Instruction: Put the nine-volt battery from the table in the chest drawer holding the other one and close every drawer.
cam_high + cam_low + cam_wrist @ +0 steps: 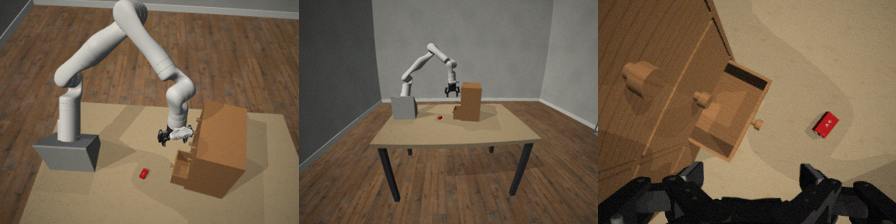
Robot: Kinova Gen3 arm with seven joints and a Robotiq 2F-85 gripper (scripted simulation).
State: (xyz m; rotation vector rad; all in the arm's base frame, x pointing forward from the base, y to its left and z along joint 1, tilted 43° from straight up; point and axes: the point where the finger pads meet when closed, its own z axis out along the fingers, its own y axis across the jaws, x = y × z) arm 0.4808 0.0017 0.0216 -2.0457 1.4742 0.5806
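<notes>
The gripper (pixel 175 136) hangs wide open and empty beside the chest's (pixel 222 145) upper knobs. The bottom drawer (pixel 180 167) stands pulled out. The red nine-volt battery (pixel 144 173) lies on the bench (pixel 80 199), at nine o'clock from that drawer.

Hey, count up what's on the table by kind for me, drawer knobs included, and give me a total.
Red battery: 1
Wooden chest: 1
Drawer pulled out, the bottom one: 1
Drawer knobs showing: 6
Robot arm on its grey base, gripper open and holding nothing: 1
Total: 10
</notes>
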